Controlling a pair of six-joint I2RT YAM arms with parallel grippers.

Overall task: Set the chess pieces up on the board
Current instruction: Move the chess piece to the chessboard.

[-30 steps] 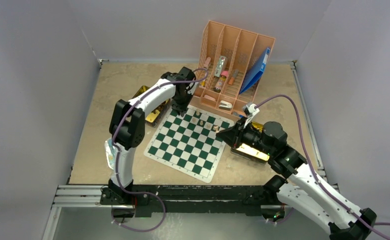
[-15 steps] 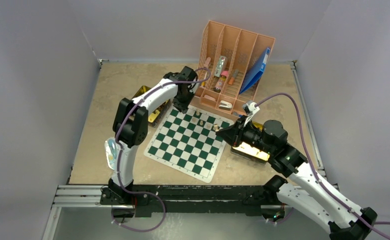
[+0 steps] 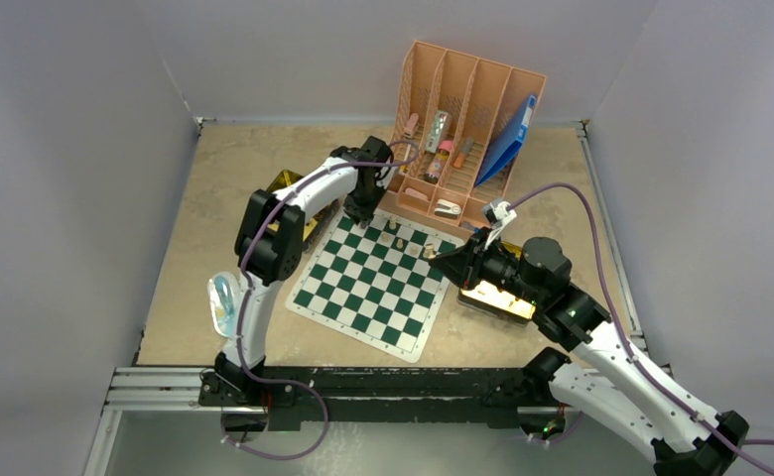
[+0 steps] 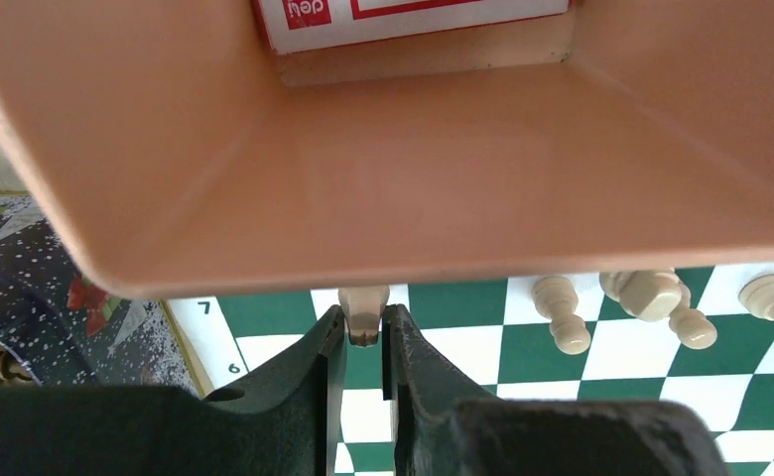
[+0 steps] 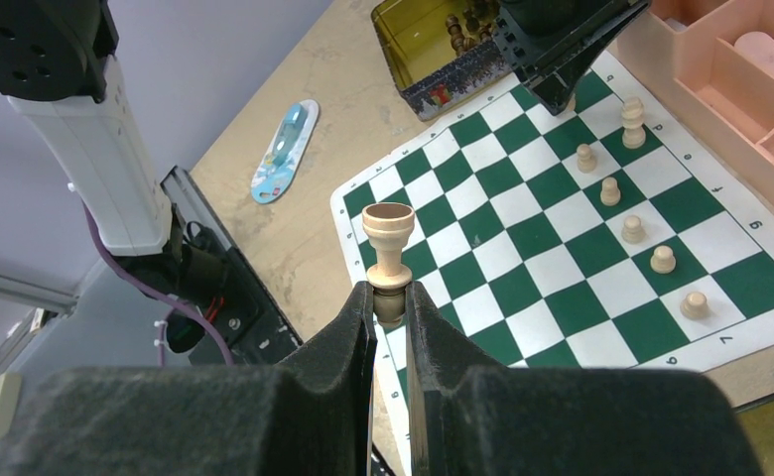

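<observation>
Clearly only a start had been made. Six pale pieces (image 5: 610, 190) stood near the far edge of the board (image 3: 363, 297). The left end effector (image 4: 363, 332) was pinched on another pale piece (image 4: 363, 309) at the board's far left corner, close under the pink organiser (image 4: 383, 149). The right end effector (image 5: 391, 307) was clamped on a rook-like pale piece (image 5: 388, 238), held in the air near the board's right edge. Dark pieces (image 5: 459, 28) lay in a gold tin (image 5: 408, 45) on the bench, so I judged that most of the setup was left to do.
</observation>
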